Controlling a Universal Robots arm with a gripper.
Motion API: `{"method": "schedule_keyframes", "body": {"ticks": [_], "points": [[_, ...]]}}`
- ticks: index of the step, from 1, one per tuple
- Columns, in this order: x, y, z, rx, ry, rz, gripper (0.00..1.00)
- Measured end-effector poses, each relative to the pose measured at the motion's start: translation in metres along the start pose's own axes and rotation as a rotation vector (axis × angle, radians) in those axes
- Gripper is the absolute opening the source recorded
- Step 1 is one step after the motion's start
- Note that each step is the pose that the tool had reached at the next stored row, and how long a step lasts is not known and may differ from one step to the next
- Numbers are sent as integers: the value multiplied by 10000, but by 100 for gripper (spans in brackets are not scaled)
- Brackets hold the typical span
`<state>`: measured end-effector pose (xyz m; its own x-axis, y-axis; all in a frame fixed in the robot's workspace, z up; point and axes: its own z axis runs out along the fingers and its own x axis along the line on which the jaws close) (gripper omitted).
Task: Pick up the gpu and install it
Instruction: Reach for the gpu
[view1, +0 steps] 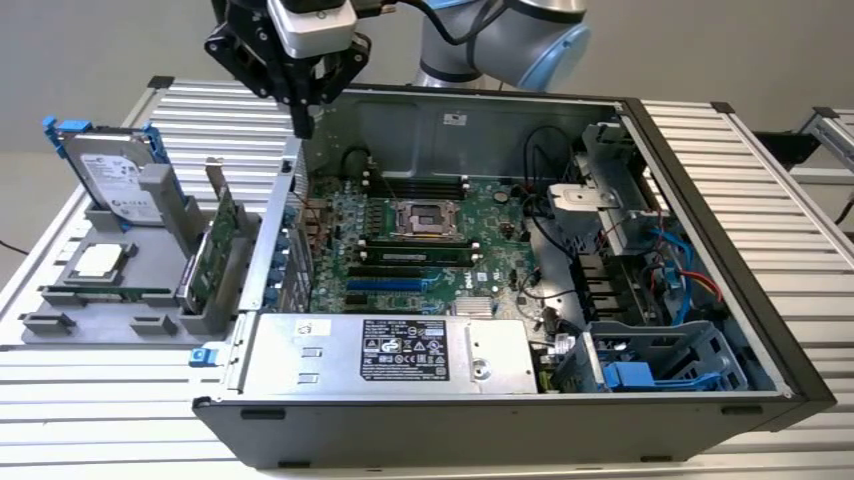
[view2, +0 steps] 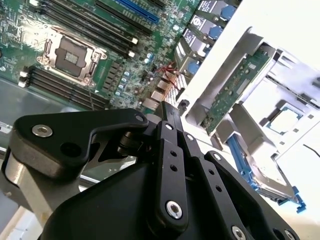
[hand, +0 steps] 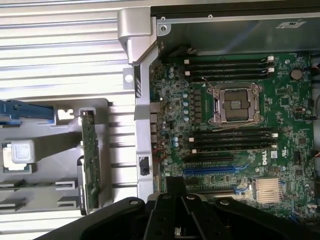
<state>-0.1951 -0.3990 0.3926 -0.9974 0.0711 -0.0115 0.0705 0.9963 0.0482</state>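
Finding: the gpu (view1: 218, 240) stood upright in the grey holder (view1: 80, 328) at the exterior view's left, outside the computer case (view1: 534, 425). The gripper (view1: 304, 122) hung above the case's left wall, clenched on nothing. Judged: pickup and installation both outstanding.

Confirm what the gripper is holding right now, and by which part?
Nothing. The gripper hangs empty over the case wall, fingers shut together; the gpu stands on edge in the gray holder beside it.
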Motion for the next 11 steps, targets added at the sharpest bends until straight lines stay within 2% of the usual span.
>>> {"method": "schedule_keyframes", "body": {"ticks": [11], "points": [[123, -9, -2, 0, 0, 1, 0]]}}
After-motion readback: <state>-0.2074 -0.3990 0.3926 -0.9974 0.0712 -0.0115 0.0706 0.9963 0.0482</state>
